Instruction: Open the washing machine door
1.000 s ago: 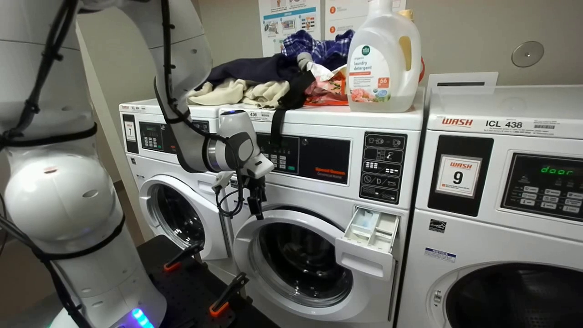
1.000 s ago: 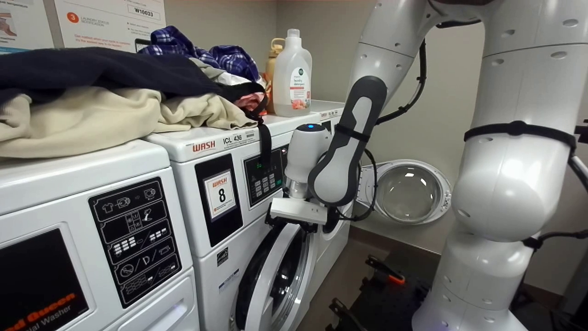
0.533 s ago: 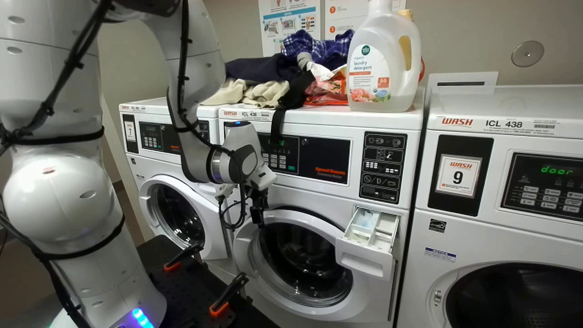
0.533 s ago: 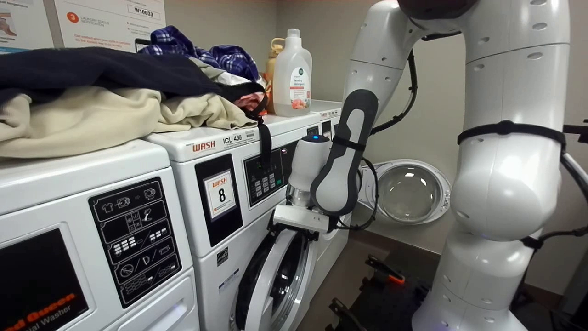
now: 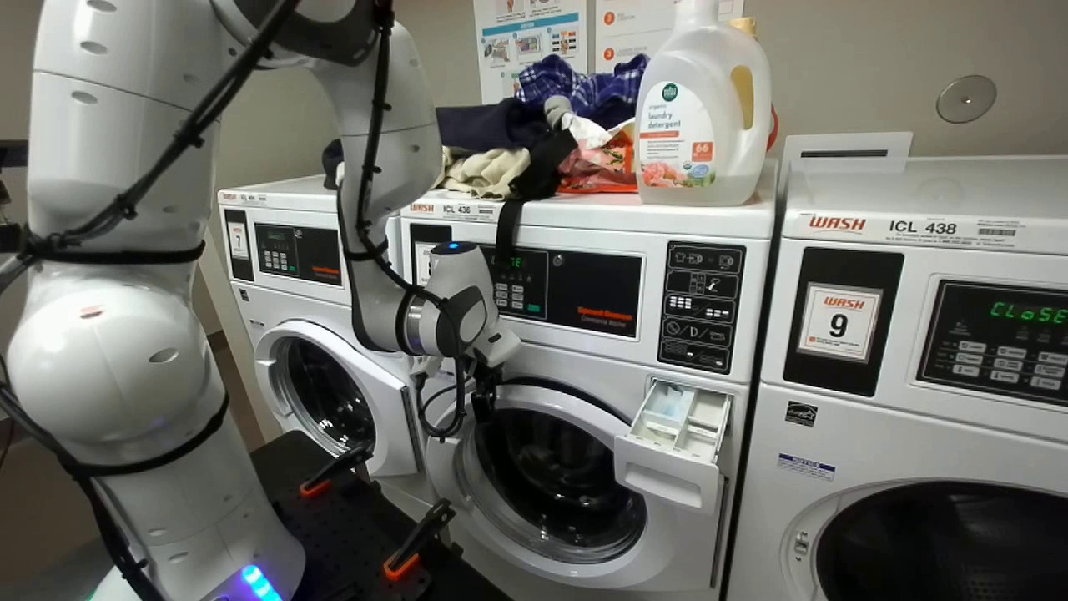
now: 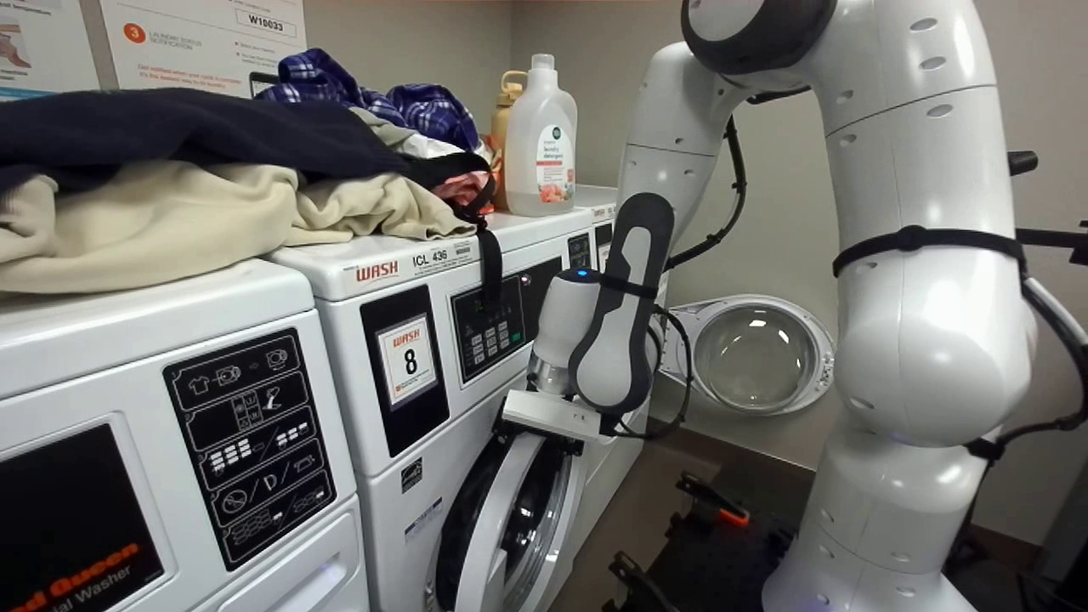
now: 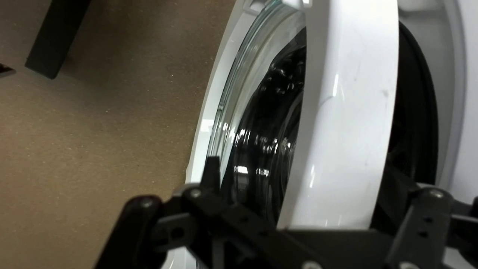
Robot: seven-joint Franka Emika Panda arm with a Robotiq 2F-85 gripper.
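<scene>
The washing machine door is a large round porthole door with a wide light-grey rim and dark glass. It stands ajar from the washer front, clearest in an exterior view. In the wrist view its white rim runs down between my fingers. My gripper is open and straddles the upper rim, one finger on the glass side, the other in the gap towards the washer. Both fingers look apart from the rim. The gripper also shows at the door's top in both exterior views. The lower fingers are partly hidden.
An open detergent drawer juts out right of the door. Clothes and a detergent bottle lie on top. Another round door stands wide open beyond. Clamps sit on the black base.
My gripper has moved down onto the door's upper rim, slightly to the right in an exterior view. The door looks unmoved. The washer 9 display changed from "door" to "CLoSE".
</scene>
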